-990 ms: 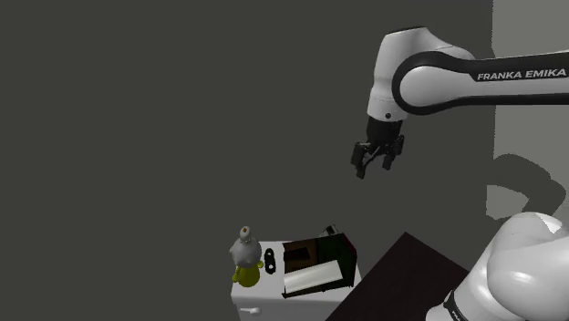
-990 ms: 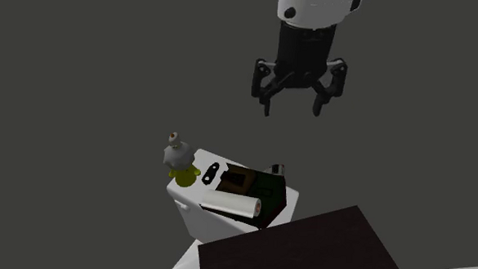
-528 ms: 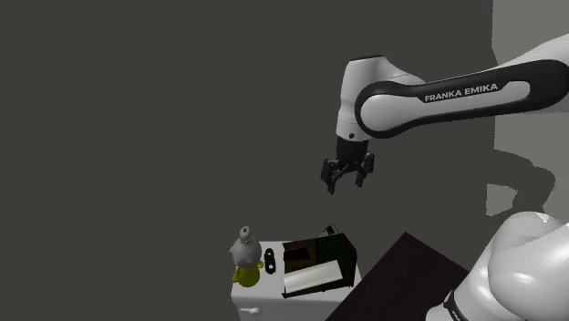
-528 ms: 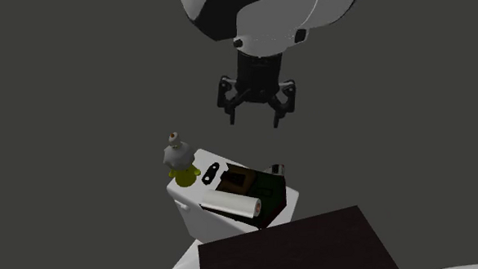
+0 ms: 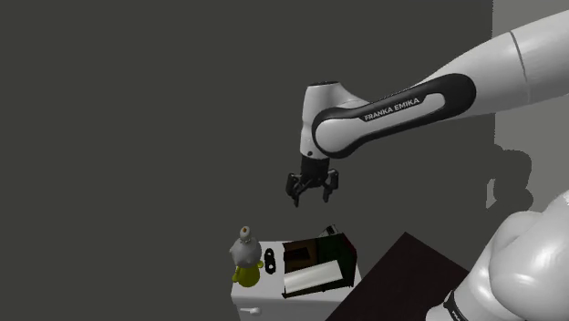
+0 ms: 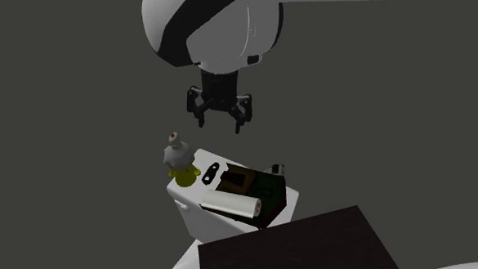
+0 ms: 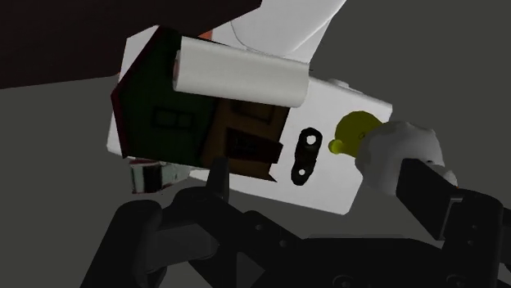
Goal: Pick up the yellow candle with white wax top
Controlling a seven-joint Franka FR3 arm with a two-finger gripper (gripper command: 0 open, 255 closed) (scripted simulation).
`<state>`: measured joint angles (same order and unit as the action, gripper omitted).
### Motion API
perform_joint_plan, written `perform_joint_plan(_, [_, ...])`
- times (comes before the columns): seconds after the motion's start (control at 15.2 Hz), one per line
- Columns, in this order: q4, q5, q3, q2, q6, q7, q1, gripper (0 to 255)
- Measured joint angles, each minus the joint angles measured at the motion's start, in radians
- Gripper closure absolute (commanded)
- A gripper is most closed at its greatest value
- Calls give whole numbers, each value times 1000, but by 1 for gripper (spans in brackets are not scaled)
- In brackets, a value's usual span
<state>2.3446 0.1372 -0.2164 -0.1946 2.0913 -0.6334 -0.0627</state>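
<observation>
Overhead, the black gripper (image 6: pixel 217 121) hangs in open air with its fingers spread wide and nothing between them, well above a small white table (image 6: pixel 195 224). Through the hand's own camera the candle (image 7: pixel 385 147) sits off toward one finger, not midway between the two, so I'd say the hand isn't lined up yet. The candle stands at the table's corner, lower than the gripper and toward the second exterior view's left: a yellow body under a lumpy white top. Just beside it lies a small black piece (image 6: pixel 213 170) with two holes, and past that a dark box (image 6: pixel 242 184) with a white roll (image 6: pixel 231 205) across it. A dark brown slab (image 6: pixel 307 246) sits nearer the robot. This looks like the approach, with the grasp not begun. Next, the hand needs to slide over the candle, drop with one finger on each side, stay clear of the black piece, and avoid nudging the candle off the corner.
</observation>
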Motion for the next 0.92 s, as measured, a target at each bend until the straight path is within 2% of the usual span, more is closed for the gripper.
perform_joint_plan(0.26, [-71,5,-26,146,79,-73,-11,0])
perform_joint_plan(0.92, [-372,-23,-45,528,174,-254,-68,0])
